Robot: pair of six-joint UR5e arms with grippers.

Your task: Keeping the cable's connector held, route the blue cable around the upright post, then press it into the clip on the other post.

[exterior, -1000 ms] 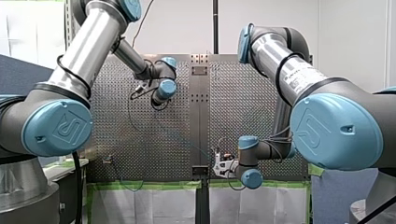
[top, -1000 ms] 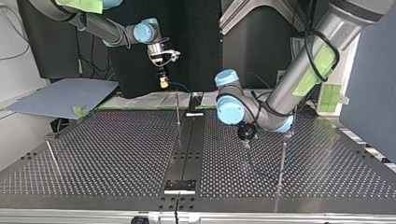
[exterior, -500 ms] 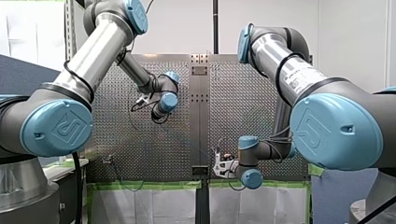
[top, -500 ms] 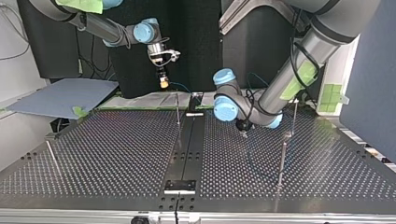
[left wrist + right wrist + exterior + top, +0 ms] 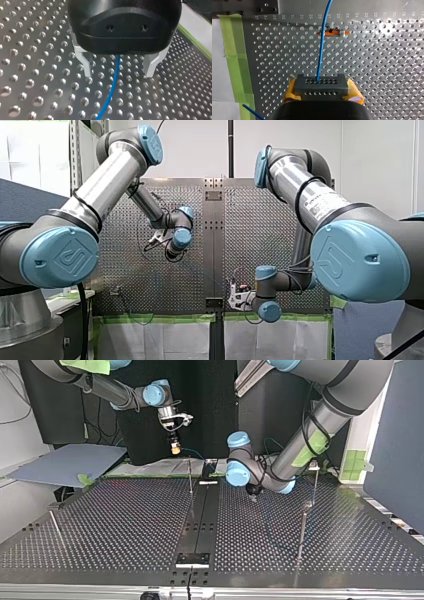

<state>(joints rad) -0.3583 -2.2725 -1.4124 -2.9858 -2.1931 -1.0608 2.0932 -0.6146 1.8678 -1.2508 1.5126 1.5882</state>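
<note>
Since my left gripper (image 5: 118, 71) has its metal fingers (image 5: 86, 65) spread wide, nothing's pinched there. The blue cable (image 5: 113, 87) just runs down the middle of the gap, touching neither finger as far as I can see, a little above the perforated table (image 5: 30, 50). Its long axis comes out from under the palm and points straight ahead of the gripper, along the reach rather than across the jaws. So I reckon closing on it should catch it cleanly, and that's what the next bit hangs on. At the other end, my right gripper (image 5: 322, 90) has its yellow pads (image 5: 290, 91) clenched on the grey connector (image 5: 321, 83), and the cable leaves the connector's face straight ahead. In the top view that gripper hangs high over the far edge, left of centre, while the left one sits low over the table, right of centre. Further right are two thin posts well apart from it: a nearer post (image 5: 301, 527) and a farther post (image 5: 316, 487) with what looks like the clip (image 5: 313, 466) on top. The left arm's clearly nearer both, so I'd guess it does the routing.
</note>
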